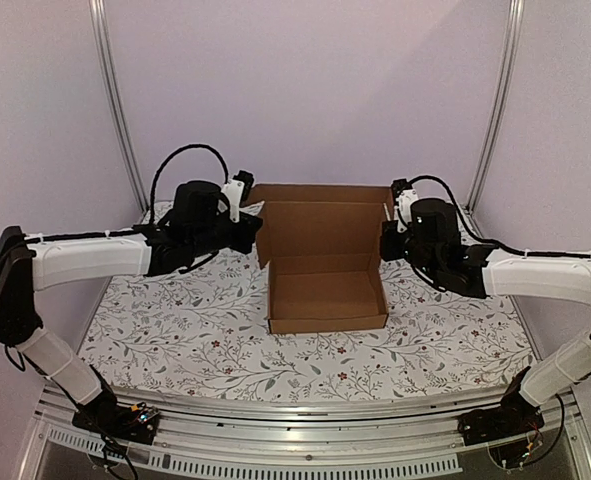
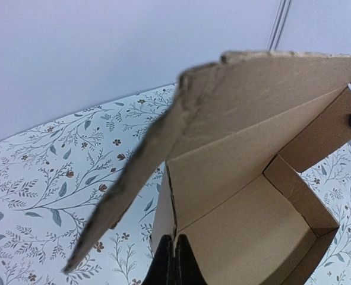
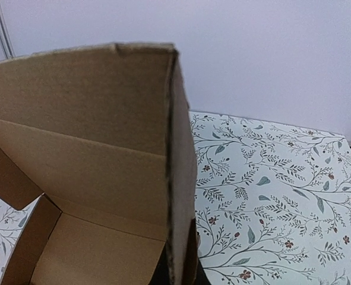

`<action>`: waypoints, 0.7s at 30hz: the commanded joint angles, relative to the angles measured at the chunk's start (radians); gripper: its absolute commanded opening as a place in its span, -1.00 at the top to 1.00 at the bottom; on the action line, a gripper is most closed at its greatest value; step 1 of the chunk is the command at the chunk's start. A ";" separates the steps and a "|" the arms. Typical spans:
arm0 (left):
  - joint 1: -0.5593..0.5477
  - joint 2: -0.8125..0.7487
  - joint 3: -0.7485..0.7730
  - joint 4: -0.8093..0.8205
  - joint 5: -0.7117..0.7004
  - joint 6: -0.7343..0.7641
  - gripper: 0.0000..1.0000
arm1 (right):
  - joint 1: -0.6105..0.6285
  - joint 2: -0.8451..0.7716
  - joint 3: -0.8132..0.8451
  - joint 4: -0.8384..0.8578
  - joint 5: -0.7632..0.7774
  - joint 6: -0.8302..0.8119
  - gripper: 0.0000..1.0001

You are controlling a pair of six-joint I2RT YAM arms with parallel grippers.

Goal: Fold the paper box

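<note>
the paper box (image 1: 327, 300) sits in the middle of the bench (image 1: 175, 330), on the floral cover. its shallow tray is formed and open on top, and its lid panel stands upright at the far side. the left gripper (image 1: 247, 236) is at the box's far left corner and the right gripper (image 1: 387, 242) at its far right corner. from above, the dark wrist housings cover the fingertips, so contact there is hard to judge. the left wrist view adds what that one lacks: its two black fingers (image 2: 164, 270) are pressed together at the bottom edge, right under the tray's corner seam, with no gap showing. whether any cardboard is pinched between them i cannot tell. a flap close to that lens is blurred and blocks part of the bench. in the right wrist view the lid's side edge runs straight down over the gripper, hiding all but a dark scrap. its jaws are closed, and a hold on the cardboard cannot be made out.
</note>
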 commanded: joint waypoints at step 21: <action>-0.046 0.174 0.236 -0.328 0.022 -0.271 1.00 | 0.074 0.027 0.146 -0.214 0.072 0.170 1.00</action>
